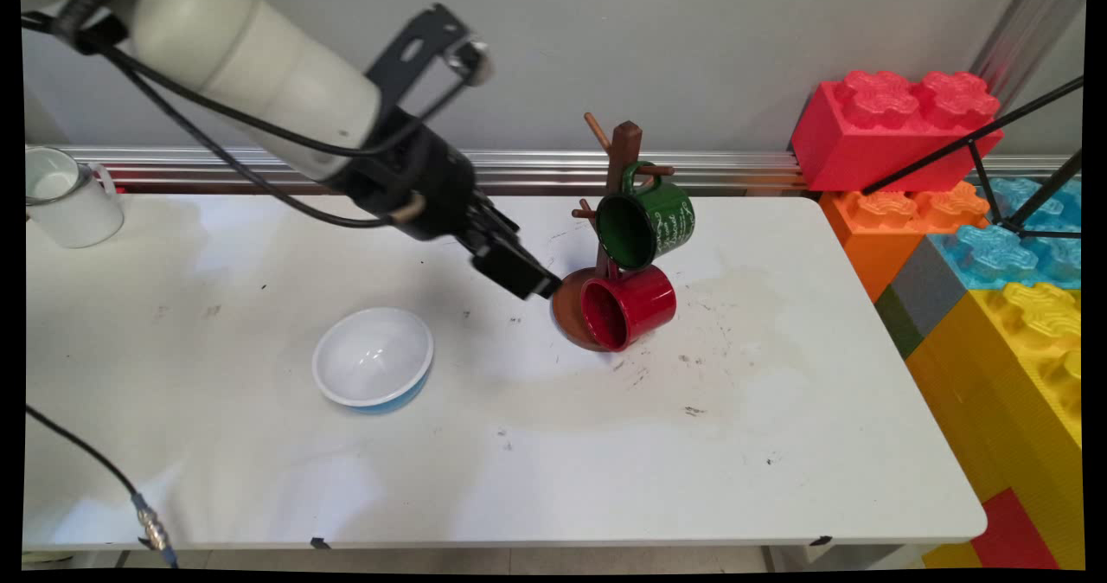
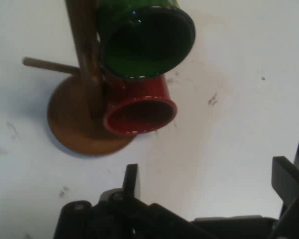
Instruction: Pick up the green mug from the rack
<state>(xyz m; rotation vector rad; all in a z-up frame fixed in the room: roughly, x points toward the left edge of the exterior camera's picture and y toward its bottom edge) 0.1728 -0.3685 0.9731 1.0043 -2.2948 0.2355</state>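
A brown wooden mug tree stands on a round base mid-table. A green mug hangs from an upper peg, and a red mug hangs below it, mouth toward the camera. My black gripper hovers just left of the tree's base, near the red mug. It is open, with nothing between its fingers.
A white bowl with a blue outside sits left of centre. A white mug stands at the far left back corner. Large coloured toy bricks are stacked off the table's right edge.
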